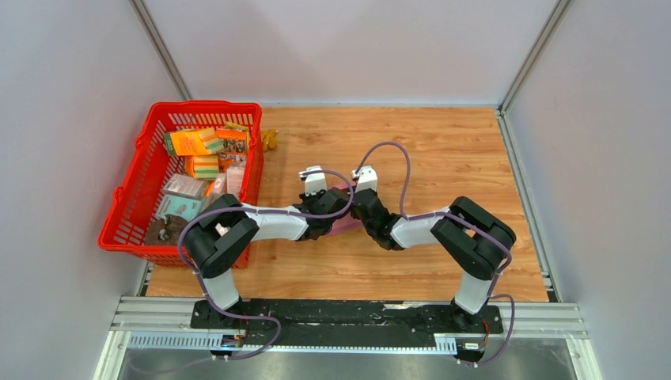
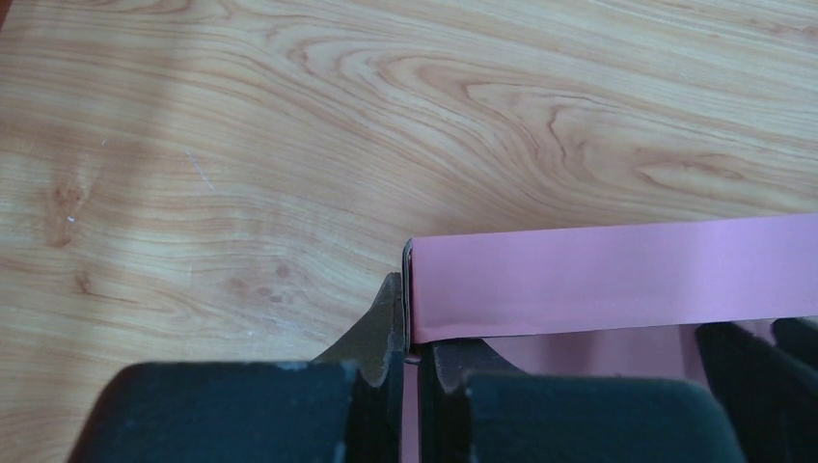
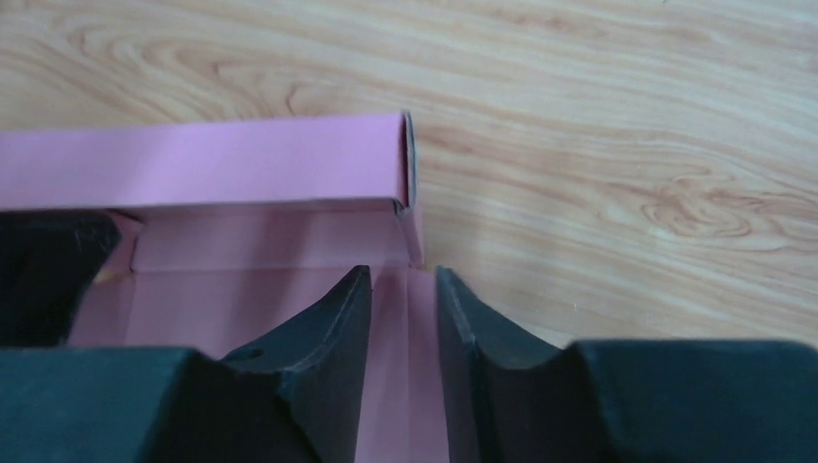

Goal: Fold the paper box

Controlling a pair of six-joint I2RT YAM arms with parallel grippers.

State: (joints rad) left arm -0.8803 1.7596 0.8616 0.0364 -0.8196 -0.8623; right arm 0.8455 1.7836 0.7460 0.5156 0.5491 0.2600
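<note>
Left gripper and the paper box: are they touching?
Touching. Left wrist view: the left gripper pinches an end wall of the paper box, fingers tight against it.

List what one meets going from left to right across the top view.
In order: red basket → small yellow object → pink box → right arm. The left arm overlaps several of these, so it is left out.

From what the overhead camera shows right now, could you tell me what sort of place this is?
Probably a robot lab work cell: plain panel walls box in a small wooden table, and the left arm and right arm are bolted to a metal rail at its edge.
</note>
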